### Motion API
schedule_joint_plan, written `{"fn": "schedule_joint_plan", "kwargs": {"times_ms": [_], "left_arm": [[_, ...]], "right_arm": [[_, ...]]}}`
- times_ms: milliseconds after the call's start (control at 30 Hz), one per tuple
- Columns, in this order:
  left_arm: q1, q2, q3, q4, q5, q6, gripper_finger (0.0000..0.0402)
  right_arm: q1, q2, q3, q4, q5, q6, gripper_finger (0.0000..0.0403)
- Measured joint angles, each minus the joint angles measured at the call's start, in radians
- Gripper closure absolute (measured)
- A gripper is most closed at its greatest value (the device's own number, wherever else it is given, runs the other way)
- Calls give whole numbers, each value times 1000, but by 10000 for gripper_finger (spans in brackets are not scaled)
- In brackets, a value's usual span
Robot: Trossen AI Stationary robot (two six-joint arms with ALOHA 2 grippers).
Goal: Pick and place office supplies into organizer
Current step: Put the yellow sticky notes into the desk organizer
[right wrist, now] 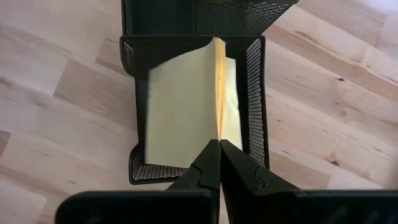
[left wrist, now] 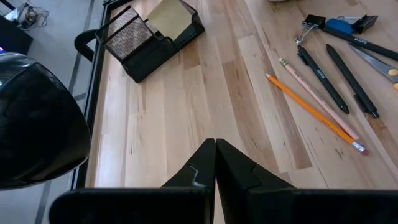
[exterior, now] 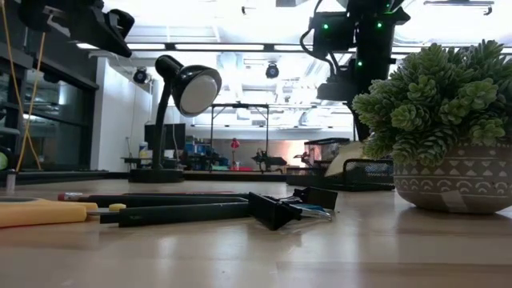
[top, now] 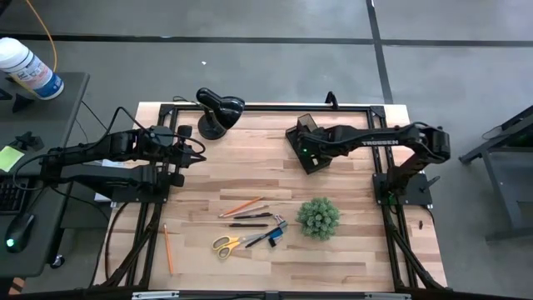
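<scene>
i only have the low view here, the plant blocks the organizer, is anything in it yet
Observer: Yes. The yellow sticky-note pad lies in the lower tray of the organizer, top sheets lifted.
Operator: where's the right gripper
Observer: The right gripper is shut, directly above the pad's raised edge.
Operator: and the left one
Observer: The left gripper is shut over bare table near the lamp, holding nothing.
Operator: anything left outside
Observer: Yes, the scissors lie beside the pens.

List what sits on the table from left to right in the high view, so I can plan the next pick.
Lone pencil → desk lamp → yellow-handled scissors → blue clip → organizer under the right hand → green plant. The pens and pencils between the scissors and the clip overlap, so I leave them out.
</scene>
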Motion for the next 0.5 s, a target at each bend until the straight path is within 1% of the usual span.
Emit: {"fn": "schedule_joint_plan", "kwargs": {"times_ms": [333, 500], "left_arm": [[0, 0, 0, -1, 1, 0, 401], [0, 0, 0, -2, 4, 0, 401]], "right_arm": [[0, 15, 0, -5, -12, 4, 401], [-3, 15, 0, -15, -11, 6, 384]]}}
